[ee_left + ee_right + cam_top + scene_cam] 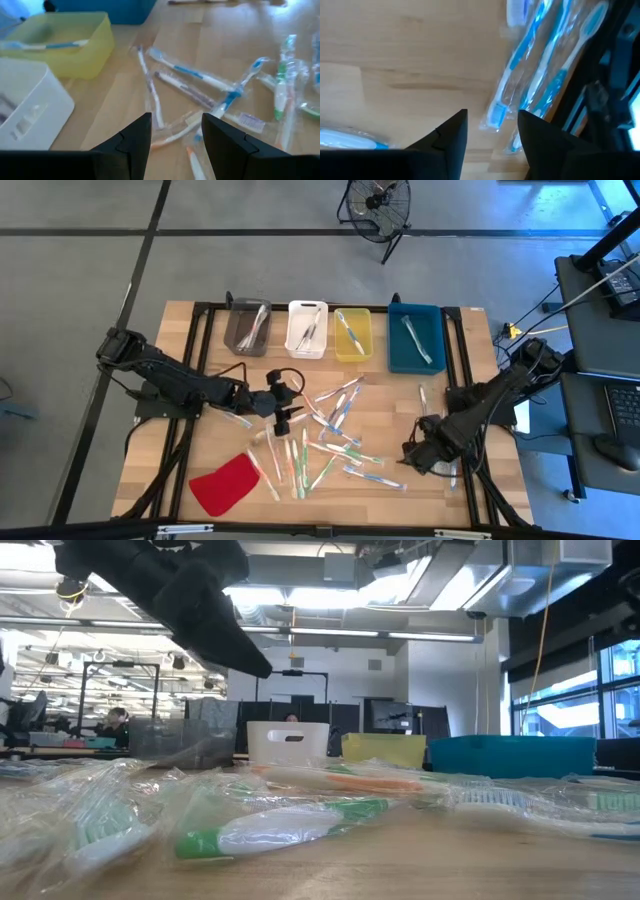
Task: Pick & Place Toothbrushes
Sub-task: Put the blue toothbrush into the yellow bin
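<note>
Many wrapped toothbrushes (pixel 335 435) lie loose on the middle of the wooden table, with white, green, blue and orange parts. My left gripper (pixel 285 408) hovers open over their left side; in its wrist view its open fingers (pixel 176 135) stand above an orange-tipped toothbrush (pixel 172 134) without touching it. My right gripper (pixel 414 454) points down near the table's right front, open (pixel 492 135), with nothing between its fingers. Just beyond it three blue toothbrushes (pixel 530 65) lie in clear wrappers beside the table's black side rail (pixel 600 100).
Four bins stand in a row at the far edge: grey (pixel 248 327), white (pixel 307 328), yellow (pixel 352 333) and blue (pixel 416 337), each with a toothbrush or a few inside. A flat red piece (pixel 225 483) lies at the near left. Black rails (pixel 465 370) frame the table.
</note>
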